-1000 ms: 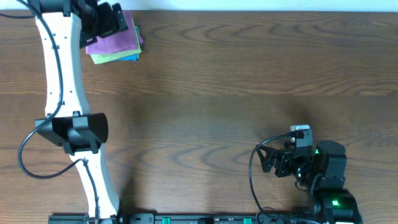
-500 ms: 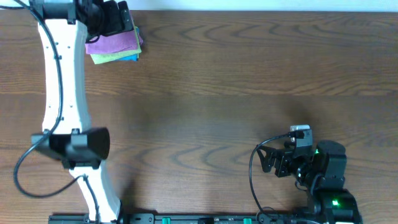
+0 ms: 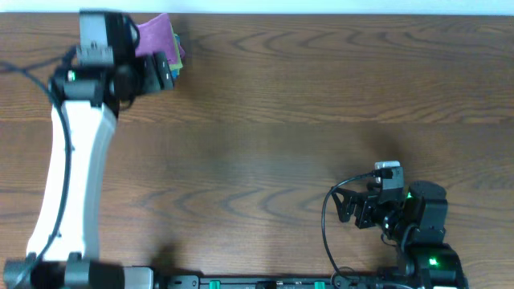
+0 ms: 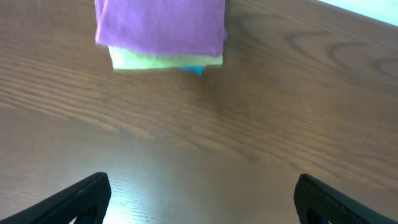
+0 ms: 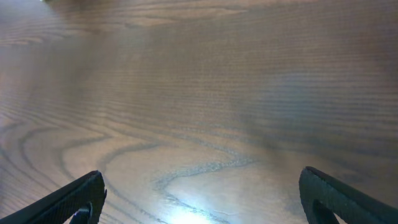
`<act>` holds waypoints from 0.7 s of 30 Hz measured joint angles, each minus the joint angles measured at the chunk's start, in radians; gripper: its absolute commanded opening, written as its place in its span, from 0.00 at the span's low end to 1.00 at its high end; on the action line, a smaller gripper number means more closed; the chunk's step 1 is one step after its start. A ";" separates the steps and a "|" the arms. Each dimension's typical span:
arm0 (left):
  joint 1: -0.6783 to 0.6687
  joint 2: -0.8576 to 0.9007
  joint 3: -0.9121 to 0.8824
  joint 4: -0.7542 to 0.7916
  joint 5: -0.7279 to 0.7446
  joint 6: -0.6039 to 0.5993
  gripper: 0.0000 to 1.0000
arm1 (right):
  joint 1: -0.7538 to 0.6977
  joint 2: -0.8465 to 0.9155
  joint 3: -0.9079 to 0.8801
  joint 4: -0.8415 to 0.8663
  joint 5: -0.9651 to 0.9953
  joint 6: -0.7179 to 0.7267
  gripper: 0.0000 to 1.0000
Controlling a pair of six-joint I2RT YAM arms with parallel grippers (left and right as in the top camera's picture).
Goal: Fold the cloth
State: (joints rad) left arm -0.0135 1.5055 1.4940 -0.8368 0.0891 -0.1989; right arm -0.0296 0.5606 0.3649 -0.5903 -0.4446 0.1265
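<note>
The purple cloth (image 4: 160, 25) lies folded flat on top of a yellow-green cloth (image 4: 166, 60) and a blue cloth (image 4: 194, 70) at the table's far left. In the overhead view the purple cloth (image 3: 157, 32) is partly hidden by my left arm. My left gripper (image 4: 202, 205) is open and empty, a short way in front of the stack and not touching it; it also shows in the overhead view (image 3: 166, 66). My right gripper (image 5: 205, 202) is open and empty over bare wood near the front right, also in the overhead view (image 3: 345, 205).
The wooden table (image 3: 305, 104) runs to a white far edge just behind the cloth stack. My left arm (image 3: 72, 160) stretches along the left side. The right arm's base (image 3: 426, 241) sits at the front right.
My left gripper has drawn back from over the cloth stack toward the front, and the arm has swung with it. The stack stays put. The right arm has not moved.
</note>
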 measured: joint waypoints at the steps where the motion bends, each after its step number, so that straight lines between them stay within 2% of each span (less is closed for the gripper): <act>1: 0.000 -0.051 -0.079 0.050 -0.003 0.000 0.95 | 0.000 0.000 0.000 0.000 0.000 0.000 0.99; 9: 0.000 -0.505 -0.681 0.418 -0.038 0.007 0.95 | 0.000 0.000 -0.001 0.000 0.000 0.000 0.99; 12: 0.000 -0.662 -0.858 0.487 -0.059 0.010 0.95 | 0.000 0.000 -0.001 0.000 0.000 0.000 0.99; 16: 0.000 -0.891 -1.059 0.498 -0.094 0.013 0.96 | 0.000 0.000 -0.001 0.000 0.000 0.000 0.99; 21: 0.000 -1.073 -1.199 0.495 -0.136 0.013 0.95 | 0.000 0.000 -0.001 0.000 0.000 0.000 0.99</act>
State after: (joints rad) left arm -0.0135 0.4324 0.2951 -0.3416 -0.0471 -0.1856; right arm -0.0296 0.5606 0.3641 -0.5903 -0.4446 0.1268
